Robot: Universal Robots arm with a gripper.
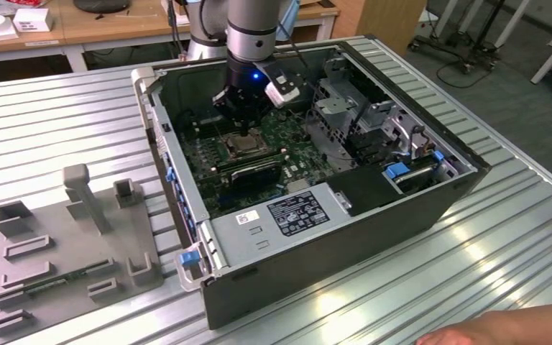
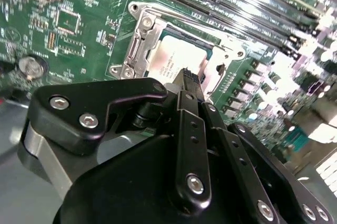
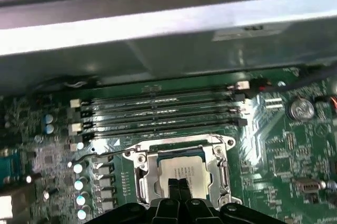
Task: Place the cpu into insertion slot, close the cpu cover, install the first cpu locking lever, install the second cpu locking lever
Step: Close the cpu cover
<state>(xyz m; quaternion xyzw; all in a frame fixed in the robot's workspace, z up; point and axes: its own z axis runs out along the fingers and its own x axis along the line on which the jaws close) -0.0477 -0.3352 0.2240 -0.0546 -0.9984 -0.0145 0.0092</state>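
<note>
First wrist view: gripper (image 3: 177, 184), fingers (image 3: 172, 189) pressed together and empty, tips just over the cpu (image 3: 181, 168), which lies seated beneath the closed cover (image 3: 220, 167), its frame flanking the tips.

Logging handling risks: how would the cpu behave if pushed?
The cpu looks thin, flat and metal-faced: probably stiff, light and unable to roll. Its smooth face may be slippery. Ringed by the cpu cover frame, it likely won't slide sideways.
</note>
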